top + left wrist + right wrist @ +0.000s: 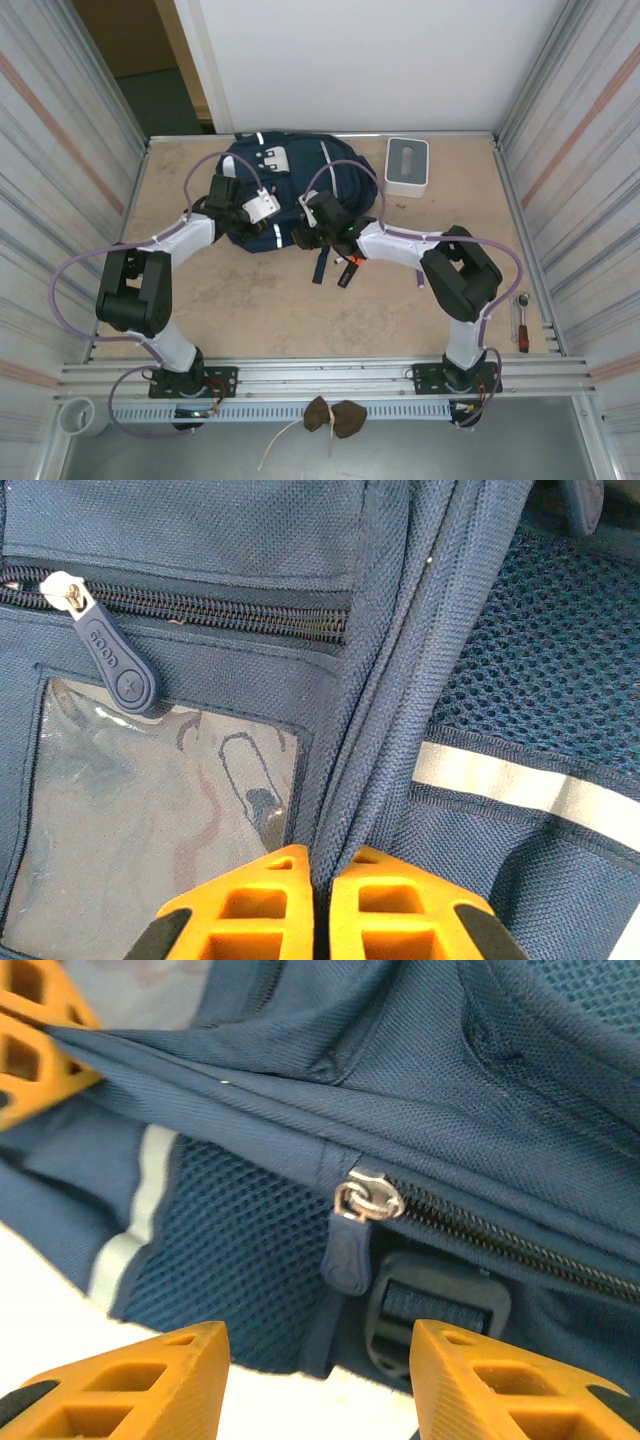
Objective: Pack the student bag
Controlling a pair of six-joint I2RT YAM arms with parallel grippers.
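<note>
The student bag point(290, 185), a large navy-blue backpack with a reflective stripe, lies at the back middle of the table. My left gripper point(268, 212) sits on its left front part. In the left wrist view this gripper point(322, 868) is shut on a raised seam fold of the bag point(380, 680), beside a clear window pocket point(150, 800) and a zipper pull point(115, 660). My right gripper point(308, 228) is at the bag's front edge. It stands open point(320, 1360), just short of a zipper pull point(350, 1250) and a black buckle point(440, 1310), touching neither.
A small white-grey box point(407, 165) stands to the right of the bag at the back. A ratchet tool with a red handle point(521, 322) lies at the table's right edge. A dark strap point(322, 262) trails from the bag toward the front. Corrugated walls close in both sides.
</note>
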